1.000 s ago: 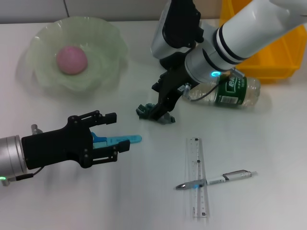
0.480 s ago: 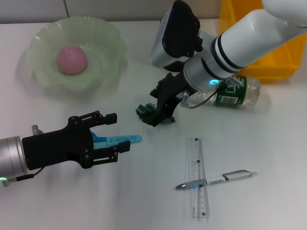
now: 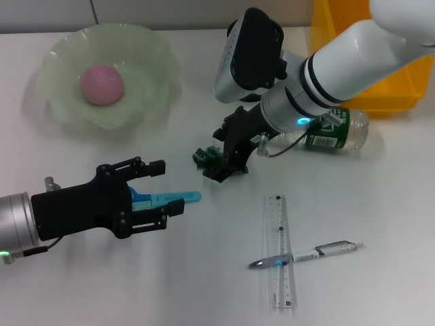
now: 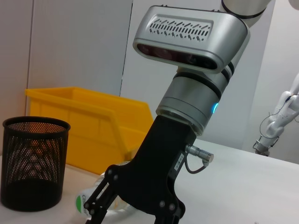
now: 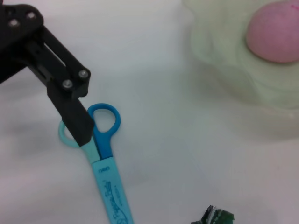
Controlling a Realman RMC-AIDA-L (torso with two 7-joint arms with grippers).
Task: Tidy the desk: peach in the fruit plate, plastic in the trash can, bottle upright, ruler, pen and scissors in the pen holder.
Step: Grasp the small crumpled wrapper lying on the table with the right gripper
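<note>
Crumpled dark-green plastic (image 3: pixel 207 157) under open right claw (image 3: pixel 224 163) (left claw (image 3: pixel 162 187) wide over blue scissors (image 3: pixel 163 198)).

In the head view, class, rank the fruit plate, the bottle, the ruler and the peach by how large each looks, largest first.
1. fruit plate, plainly the widest.
2 and 3. ruler and bottle: the ruler looks longer, the bottle thicker, and the right arm hides part of the bottle, so these are not ranked.
4. peach, smallest.

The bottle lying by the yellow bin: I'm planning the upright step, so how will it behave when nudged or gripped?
The bottle lies on its side and is round, so it would probably roll. It looks clear, thin and nearly empty: likely light, and it may dent under a hard squeeze.
</note>
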